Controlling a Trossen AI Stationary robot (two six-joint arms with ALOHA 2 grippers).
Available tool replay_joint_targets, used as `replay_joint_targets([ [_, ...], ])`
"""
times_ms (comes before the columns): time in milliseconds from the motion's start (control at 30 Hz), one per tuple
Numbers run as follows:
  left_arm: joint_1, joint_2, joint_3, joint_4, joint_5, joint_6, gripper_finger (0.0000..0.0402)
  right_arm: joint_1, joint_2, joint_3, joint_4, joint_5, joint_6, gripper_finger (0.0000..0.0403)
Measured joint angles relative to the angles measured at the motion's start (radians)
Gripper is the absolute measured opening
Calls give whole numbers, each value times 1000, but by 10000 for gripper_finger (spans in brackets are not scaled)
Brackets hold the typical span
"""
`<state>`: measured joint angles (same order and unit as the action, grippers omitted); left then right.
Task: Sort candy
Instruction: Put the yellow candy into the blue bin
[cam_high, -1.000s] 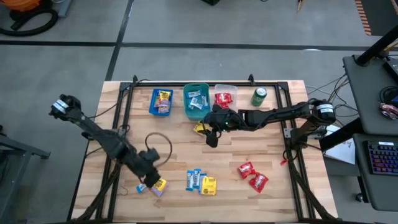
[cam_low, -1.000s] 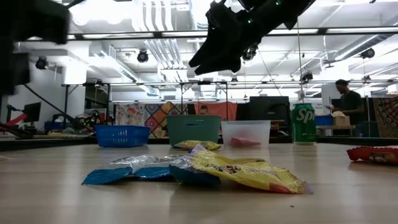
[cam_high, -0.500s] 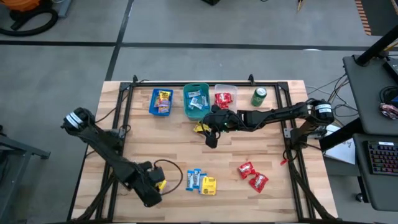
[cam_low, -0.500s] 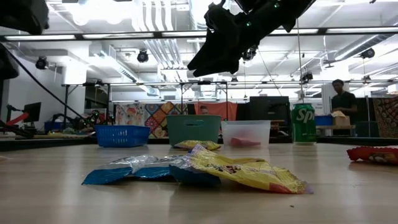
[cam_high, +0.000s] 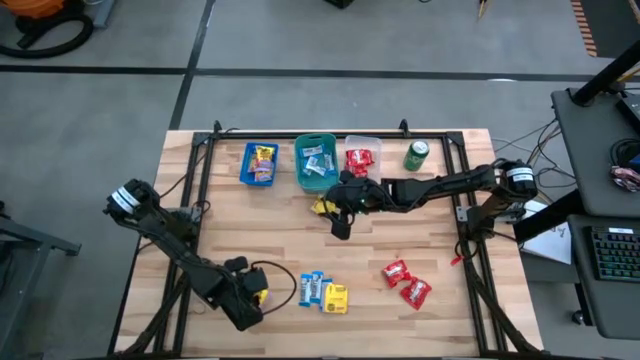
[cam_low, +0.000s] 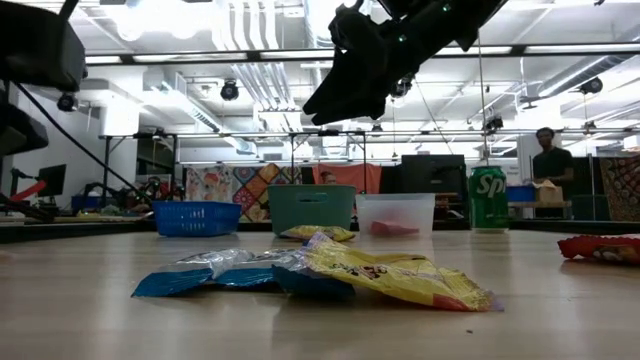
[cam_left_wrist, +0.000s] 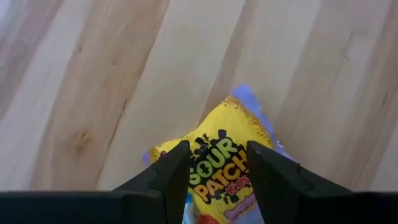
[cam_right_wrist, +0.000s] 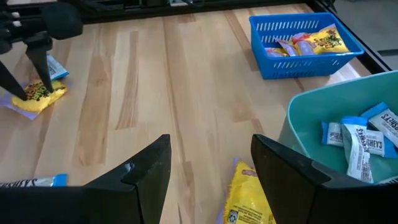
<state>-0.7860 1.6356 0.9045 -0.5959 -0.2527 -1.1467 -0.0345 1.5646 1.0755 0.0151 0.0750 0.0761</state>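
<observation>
My left gripper is open and low at the table's near left. Its fingers straddle a yellow candy packet, which lies flat on the wood with a light blue packet beside it. My right gripper is open and hangs above the table, before the bins, over another yellow packet. Loose candy lies near the near edge: blue-white packets, a yellow one and two red ones. My left gripper comes at the yellow packet from above, pointing down, with one finger over each side of the packet's middle. Whether the fingertips touch it I cannot tell. The packet lies flat on the table.
Along the far edge stand a blue basket holding yellow candy, a teal bin holding blue-white candy, a clear bin holding red candy, and a green can. A black frame borders the table. Bare wood lies in the middle.
My left arm has swung toward the table's near edge and come down. Its gripper now stands over the yellow packet at the near left. The candy has stayed where it was.
</observation>
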Motion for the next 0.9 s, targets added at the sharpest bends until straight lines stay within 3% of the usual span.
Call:
replay_joint_targets([
  [267, 0, -2, -88, 152, -6, -10, 99, 6, 0, 0, -17, 0, 1, 215],
  [533, 0, -5, -96, 155, -10, 13, 10, 18, 0, 0, -18, 0, 0, 215],
  [767, -1, -39, -100, 143, -11, 40, 2, 18, 0, 0, -19, 0, 1, 215],
  [900, 0, -111, -104, 132, -71, 88, 0, 18, -9, 0, -60, -5, 0, 215],
])
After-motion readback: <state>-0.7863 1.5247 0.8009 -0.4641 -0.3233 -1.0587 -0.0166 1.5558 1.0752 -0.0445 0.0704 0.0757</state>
